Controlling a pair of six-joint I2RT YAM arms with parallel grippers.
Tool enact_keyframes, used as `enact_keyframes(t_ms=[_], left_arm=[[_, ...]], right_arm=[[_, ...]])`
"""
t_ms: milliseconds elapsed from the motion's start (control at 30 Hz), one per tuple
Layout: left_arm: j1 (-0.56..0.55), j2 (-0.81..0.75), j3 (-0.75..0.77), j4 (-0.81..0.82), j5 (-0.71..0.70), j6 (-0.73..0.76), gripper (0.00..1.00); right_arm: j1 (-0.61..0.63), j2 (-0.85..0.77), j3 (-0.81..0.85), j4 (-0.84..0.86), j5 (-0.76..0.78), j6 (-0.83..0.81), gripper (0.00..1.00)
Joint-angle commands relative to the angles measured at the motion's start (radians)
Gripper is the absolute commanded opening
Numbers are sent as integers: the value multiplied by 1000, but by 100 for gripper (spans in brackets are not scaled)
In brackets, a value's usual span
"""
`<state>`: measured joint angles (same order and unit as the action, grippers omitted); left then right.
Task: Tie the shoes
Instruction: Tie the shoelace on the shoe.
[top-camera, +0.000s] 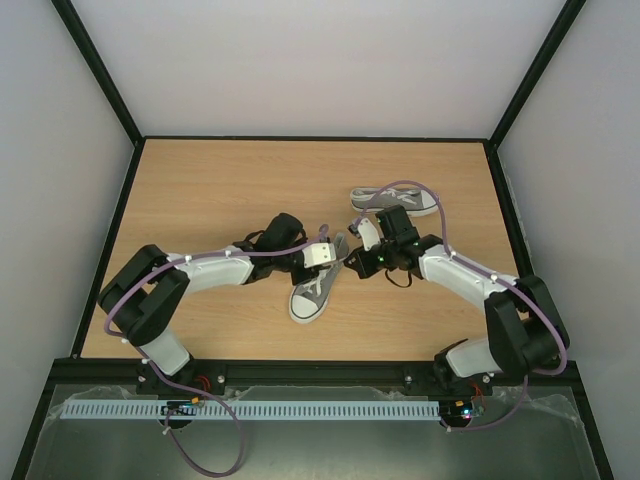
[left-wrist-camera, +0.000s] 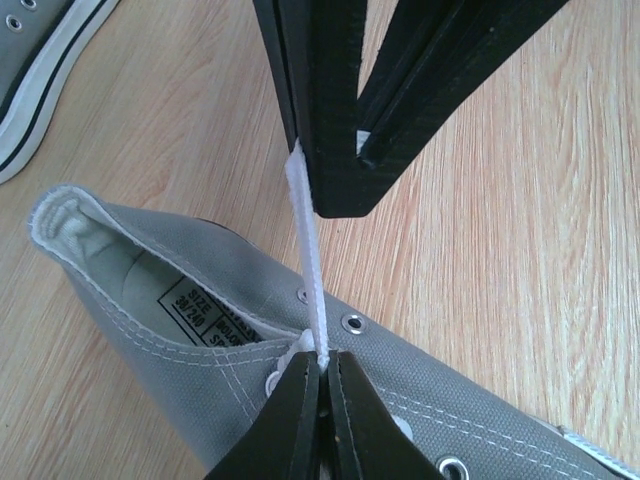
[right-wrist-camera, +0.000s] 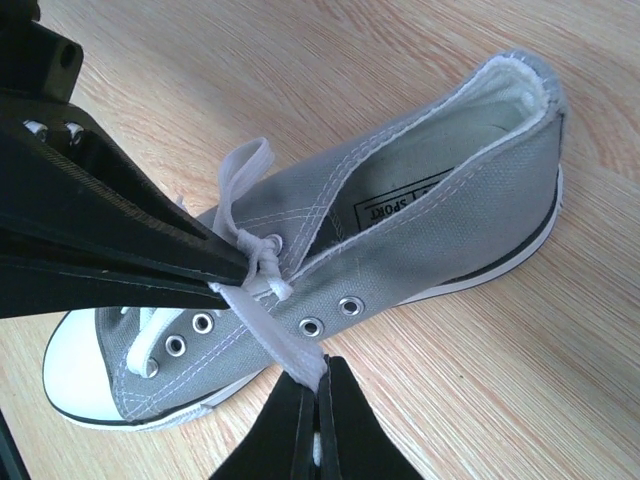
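Note:
One grey canvas shoe (top-camera: 313, 292) with a white toe cap lies mid-table, upright on its sole. The second shoe (top-camera: 394, 199) lies further back on the right. My left gripper (left-wrist-camera: 323, 358) is shut on a stretch of white lace (left-wrist-camera: 310, 255) just above the shoe's eyelets (left-wrist-camera: 352, 322). My right gripper (right-wrist-camera: 319, 368) is shut on the same flat white lace (right-wrist-camera: 270, 330). A small knot (right-wrist-camera: 262, 262) sits at the eyelets between the two grippers. In the top view both grippers (top-camera: 338, 257) (top-camera: 353, 262) meet over the near shoe's opening.
The wooden table (top-camera: 200, 190) is bounded by black frame rails and white walls. The second shoe's sole edge shows in the left wrist view (left-wrist-camera: 40, 80). The right gripper's black fingers (left-wrist-camera: 330, 110) hang close above my left gripper.

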<state>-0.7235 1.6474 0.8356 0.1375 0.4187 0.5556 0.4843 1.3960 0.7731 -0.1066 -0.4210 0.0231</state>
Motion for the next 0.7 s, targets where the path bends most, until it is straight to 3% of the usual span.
enact_keyframes(t_ms=[0, 667], left_arm=[[16, -9, -19, -139, 12, 20, 2], [24, 20, 13, -171, 33, 28, 2]], right_arm=[[-27, 32, -6, 22, 0, 12, 1], [-79, 9, -60, 80, -40, 39, 1]])
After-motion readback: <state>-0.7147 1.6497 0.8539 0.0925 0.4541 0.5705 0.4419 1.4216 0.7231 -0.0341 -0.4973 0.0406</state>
